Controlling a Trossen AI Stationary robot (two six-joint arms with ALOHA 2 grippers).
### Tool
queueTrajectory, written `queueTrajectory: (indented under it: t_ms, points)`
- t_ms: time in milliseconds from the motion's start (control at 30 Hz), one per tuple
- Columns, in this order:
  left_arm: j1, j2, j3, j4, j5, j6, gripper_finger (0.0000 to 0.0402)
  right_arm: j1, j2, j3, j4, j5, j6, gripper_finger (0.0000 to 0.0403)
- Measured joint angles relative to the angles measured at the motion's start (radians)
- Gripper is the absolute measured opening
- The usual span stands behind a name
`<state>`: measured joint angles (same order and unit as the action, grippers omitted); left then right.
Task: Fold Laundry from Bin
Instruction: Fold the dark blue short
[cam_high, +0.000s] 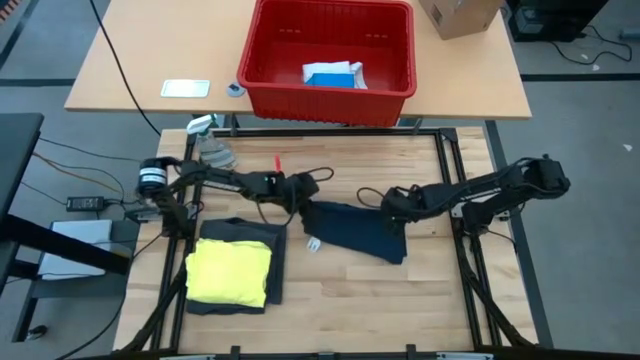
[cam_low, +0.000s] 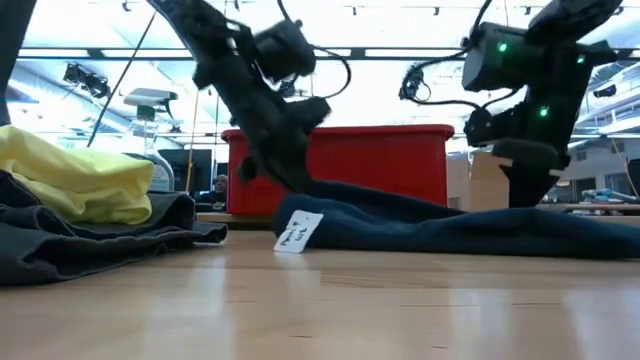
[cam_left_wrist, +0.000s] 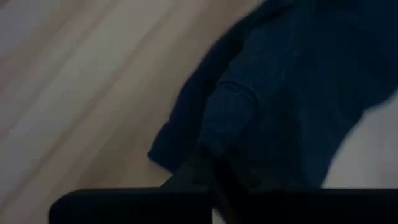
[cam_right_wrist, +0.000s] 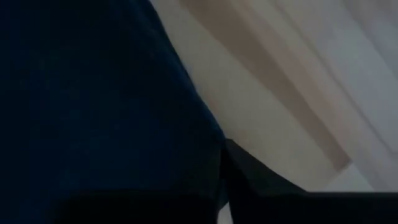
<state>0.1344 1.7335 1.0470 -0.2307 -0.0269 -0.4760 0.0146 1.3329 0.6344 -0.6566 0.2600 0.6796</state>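
Note:
A dark blue garment (cam_high: 355, 232) lies spread on the wooden table's middle, a white label (cam_low: 298, 232) at its left edge. My left gripper (cam_high: 305, 197) is shut on its far left corner, and my right gripper (cam_high: 393, 208) is shut on its far right part. The red bin (cam_high: 390, 95) stands on a second table beyond the far edge, with a white and blue piece of laundry (cam_high: 333, 74) inside. At the near left, a folded yellow garment (cam_high: 230, 272) rests on a folded dark grey one (cam_high: 245, 232). My left gripper pinches the blue garment at its far left corner (cam_left_wrist: 205, 134) between shut fingers, slanting down from the table's left. The cloth rises a little to the fingers (cam_low: 290, 190); the remainder lies on the table. My right gripper pinches the garment's far right edge (cam_right_wrist: 186, 149), coming steeply from above. The cloth bunches at the fingers (cam_high: 398, 218); the garment lies on the table below.
A clear spray bottle (cam_high: 215, 152) and a small red object (cam_high: 277, 162) are near the far left of the table. A cardboard box (cam_high: 458, 15) stands beside the bin. Bare wood shows along the near edge (cam_high: 380, 310).

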Motion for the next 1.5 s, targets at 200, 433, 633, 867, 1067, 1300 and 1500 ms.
queueTrajectory:
  t_ms: [200, 433, 633, 867, 1067, 1300, 1500]
  points:
    - [0.051, 0.028, 0.0, 0.046, 0.005, -0.155, 0.0075, -0.046, -0.042, 0.016, -0.007, -0.005, -0.051, 0.0107]
    - [0.079, -0.056, 0.003, 0.033, 0.097, -0.407, 0.0163, -0.09, -0.113, 0.039, 0.09, -0.061, -0.118, 0.0168]
    - [-0.029, -0.106, 0.003, 0.061, 0.106, -0.479, 0.0164, -0.103, -0.082, -0.037, 0.241, -0.203, -0.18, 0.0161]
    - [-0.166, -0.026, 0.002, 0.056, 0.017, -0.503, 0.0129, -0.068, -0.085, -0.151, 0.261, -0.211, -0.017, 0.0149]
    - [-0.175, 0.063, 0.002, -0.027, -0.051, -0.42, 0.0117, 0.025, -0.081, -0.213, 0.29, -0.176, 0.218, 0.0139]
    - [-0.064, 0.089, 0.002, -0.024, -0.061, -0.269, 0.0117, 0.271, -0.071, -0.194, 0.443, -0.22, 0.736, 0.0125]
    - [0.048, 0.051, 0.017, 0.038, 0.03, -0.133, 0.0117, 0.424, -0.064, -0.102, 0.537, -0.21, 0.838, 0.0121]
